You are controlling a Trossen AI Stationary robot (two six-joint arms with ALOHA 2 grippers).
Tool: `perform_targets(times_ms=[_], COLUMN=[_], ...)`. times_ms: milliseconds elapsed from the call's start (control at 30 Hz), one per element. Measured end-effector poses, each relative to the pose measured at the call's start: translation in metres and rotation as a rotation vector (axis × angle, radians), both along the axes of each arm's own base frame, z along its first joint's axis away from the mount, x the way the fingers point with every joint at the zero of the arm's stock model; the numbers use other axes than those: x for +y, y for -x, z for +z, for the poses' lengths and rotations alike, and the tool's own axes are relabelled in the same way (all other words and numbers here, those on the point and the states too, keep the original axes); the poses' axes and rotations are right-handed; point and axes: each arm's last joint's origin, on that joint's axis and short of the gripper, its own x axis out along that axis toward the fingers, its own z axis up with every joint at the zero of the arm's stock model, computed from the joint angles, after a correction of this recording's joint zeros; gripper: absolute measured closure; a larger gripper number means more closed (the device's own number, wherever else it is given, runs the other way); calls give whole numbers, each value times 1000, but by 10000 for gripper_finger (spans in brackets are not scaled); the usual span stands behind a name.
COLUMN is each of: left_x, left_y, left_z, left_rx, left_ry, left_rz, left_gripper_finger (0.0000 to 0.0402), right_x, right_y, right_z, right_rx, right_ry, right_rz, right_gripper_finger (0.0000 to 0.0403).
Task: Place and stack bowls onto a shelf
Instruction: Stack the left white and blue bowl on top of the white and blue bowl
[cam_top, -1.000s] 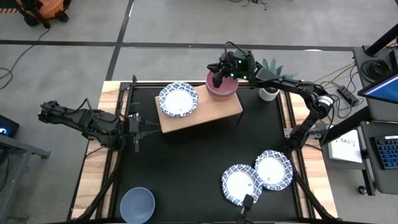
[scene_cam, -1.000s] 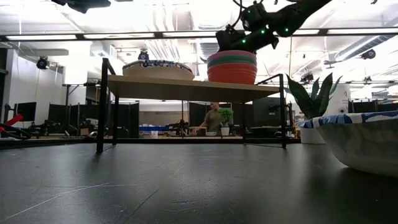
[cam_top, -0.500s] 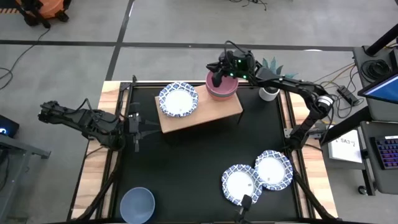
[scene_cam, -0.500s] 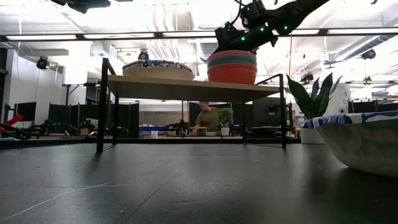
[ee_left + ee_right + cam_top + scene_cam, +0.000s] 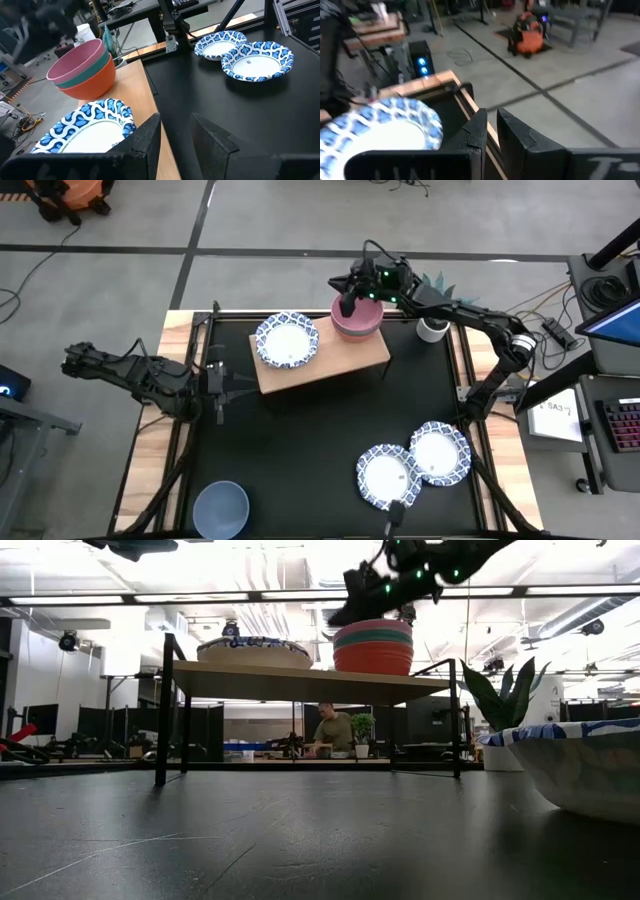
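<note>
A light wooden shelf [image 5: 325, 360] stands at the table's far side. On it rest a white bowl with a blue rim [image 5: 288, 341] and a stack of pink, green and red bowls [image 5: 358, 322], pink on top [image 5: 80, 59]. Two more blue-rimmed bowls [image 5: 390, 478] [image 5: 439, 455] sit near the right front edge, and a blue-grey bowl [image 5: 221, 508] at the left front. My right gripper [image 5: 346, 300] hovers just above the stack's far-left rim [image 5: 345, 628], its fingers a narrow gap apart and empty. My left gripper [image 5: 226, 385] waits open, left of the shelf.
A small white pot with a green plant [image 5: 432, 328] stands right of the shelf, close to my right arm. Black table top lies bare between the shelf and the front bowls. A person sits in the room beyond the table [image 5: 332, 732].
My right gripper has risen off the pink bowl's rim and drifted a little toward the table's far-left side. The stack of three bowls has stayed in place on the shelf.
</note>
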Motion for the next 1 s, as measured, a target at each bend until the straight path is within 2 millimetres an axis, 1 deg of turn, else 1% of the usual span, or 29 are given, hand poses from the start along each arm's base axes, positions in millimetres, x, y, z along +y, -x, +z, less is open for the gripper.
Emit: perform_targets(times_ms=[100, 233, 333, 433, 533, 633, 767, 867, 933, 1000], left_x=[0, 0, 0, 0, -2, -5, -11, -16, -18, -20], left_y=[0, 0, 0, -1, -6, -16, -32, -44, -51, -57], left_z=[0, 1, 1, 1, -1, -8, -19, -26, -30, -29], left_rx=[-6, -19, -26, -33, -28, -11, 59, 103, 131, 138], left_ry=[9, 47, 95, 163, 229, 304, 396, 423, 417, 415], left_rz=[2, 14, 28, 50, 74, 104, 107, 111, 120, 122], left_gripper_finger=[311, 311, 311, 311, 311, 311, 311, 311, 311, 311], right_x=[18, 54, 85, 117, 147, 175, 207, 227, 239, 251], right_y=[0, 5, 12, 20, 28, 38, 51, 59, 63, 67], right_z=[19, 39, 46, 44, 33, 17, -15, -39, -50, -58], right_rx=[-36, -69, -46, -34, -20, 39, 181, 303, 385, 470], right_ry=[46, 91, 114, 115, 96, 56, -53, -169, -246, -297], right_rz=[52, 147, 226, 310, 393, 478, 576, 609, 614, 592], right_gripper_finger=[369, 369, 369, 369, 369, 369, 369, 369, 369, 369])
